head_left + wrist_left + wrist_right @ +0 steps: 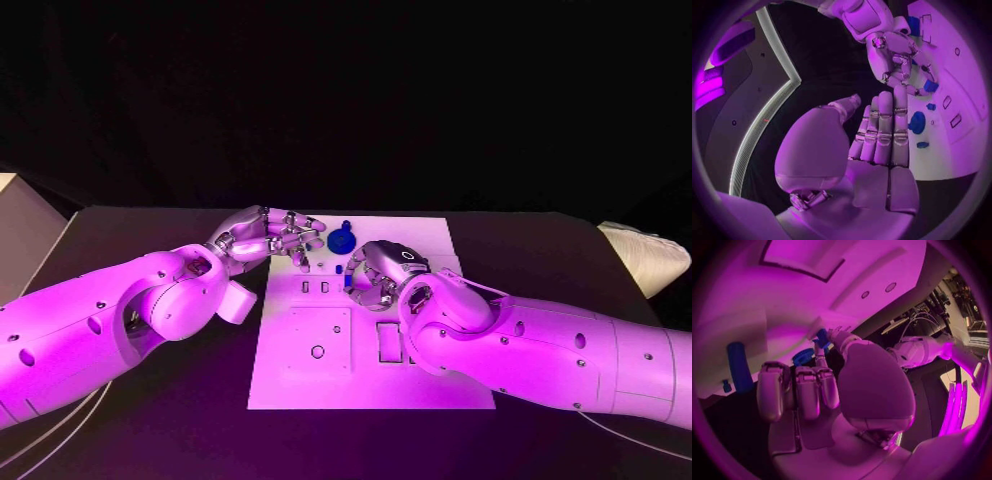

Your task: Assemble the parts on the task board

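Observation:
The white task board (372, 375) lies mid-table, with slots and holes in it. My right hand (378, 272) hovers over the board's far half and pinches a small blue part (822, 336) between thumb and a fingertip; the same part (931, 86) shows at its fingertips in the left wrist view. My left hand (267, 238) hangs over the board's far left corner with fingers (882, 127) stretched out and nothing in it. A round blue part (342, 241) sits on the board between the two hands. A blue cylinder (739, 365) lies on the board near the right hand.
Small blue pieces (922, 145) (931, 106) stand on the board near the round part (917, 122). A pale object (645, 255) sits at the table's right edge, and a light box (22, 230) at the left edge.

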